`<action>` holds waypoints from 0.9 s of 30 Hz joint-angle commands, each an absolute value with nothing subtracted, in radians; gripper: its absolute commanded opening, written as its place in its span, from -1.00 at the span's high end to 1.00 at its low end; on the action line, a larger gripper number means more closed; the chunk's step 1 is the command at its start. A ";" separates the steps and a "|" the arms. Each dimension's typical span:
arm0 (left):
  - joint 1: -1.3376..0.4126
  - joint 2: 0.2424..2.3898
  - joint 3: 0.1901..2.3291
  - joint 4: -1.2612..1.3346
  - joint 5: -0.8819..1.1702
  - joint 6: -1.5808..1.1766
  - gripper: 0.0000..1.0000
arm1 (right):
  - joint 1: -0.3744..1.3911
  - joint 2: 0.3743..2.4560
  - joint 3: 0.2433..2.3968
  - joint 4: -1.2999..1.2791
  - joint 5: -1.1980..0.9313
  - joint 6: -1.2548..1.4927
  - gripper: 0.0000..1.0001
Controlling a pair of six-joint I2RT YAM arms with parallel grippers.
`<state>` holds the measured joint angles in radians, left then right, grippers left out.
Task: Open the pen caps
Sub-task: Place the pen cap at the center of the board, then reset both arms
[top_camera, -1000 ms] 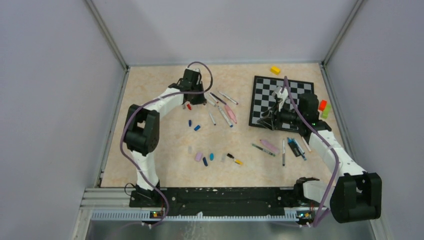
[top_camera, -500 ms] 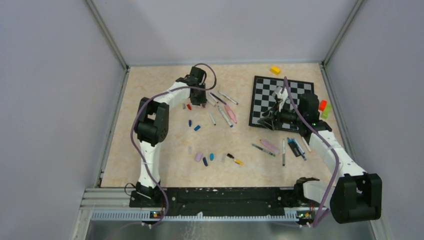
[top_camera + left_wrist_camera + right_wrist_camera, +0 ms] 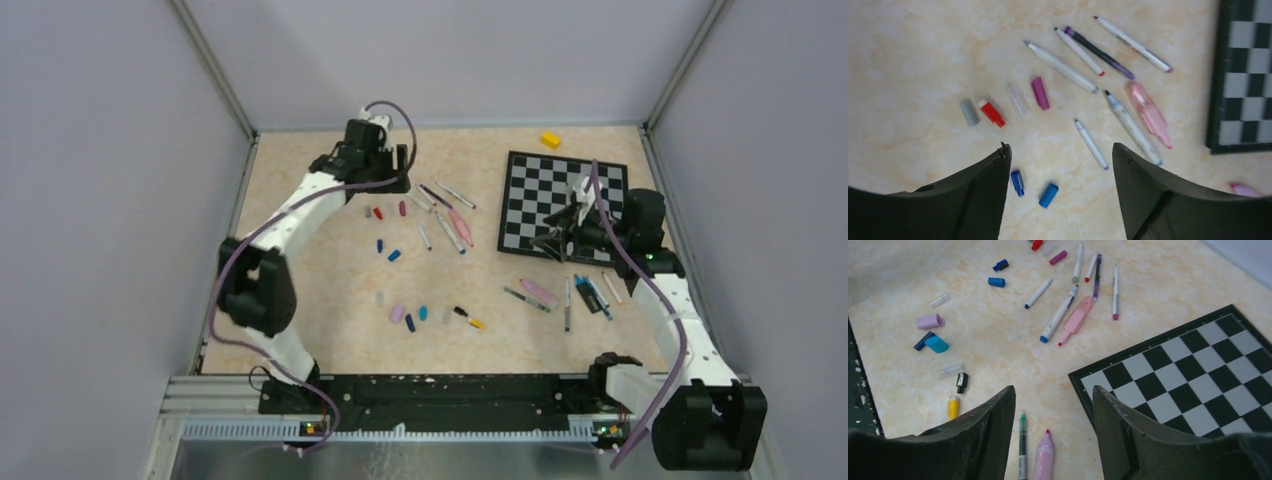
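Note:
Loose pen caps lie on the beige table below my open left gripper: grey, red, clear, magenta, navy and blue. Nothing sits between its fingers. Several uncapped pens fan out to the right. My right gripper hovers open and empty above the front of a chessboard, behind a green pen and a pink highlighter. Further caps lie to its left: lilac, teal, black and yellow.
A black-and-white chessboard lies at the back right, its corner under my right gripper. A yellow block sits behind it. More pens lie near the right arm. Grey walls close in the table on three sides.
My left gripper opened, rose and pulled back to the left; a magenta cap now lies where it was. The right jaws widened and that arm drew back to the right.

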<state>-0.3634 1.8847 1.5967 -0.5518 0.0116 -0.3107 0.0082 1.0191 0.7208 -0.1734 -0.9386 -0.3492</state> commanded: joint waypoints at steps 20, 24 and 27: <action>-0.348 0.734 1.166 -0.430 0.164 -0.255 -0.97 | -0.095 0.803 1.482 -0.678 -0.380 -0.048 -0.98; -0.348 0.727 1.187 -0.459 0.166 -0.257 -0.98 | -0.095 0.789 1.483 -0.674 -0.311 0.027 -0.98; -0.348 0.716 1.193 -0.469 0.168 -0.258 -0.98 | -0.095 0.784 1.480 -0.672 -0.281 0.046 -0.98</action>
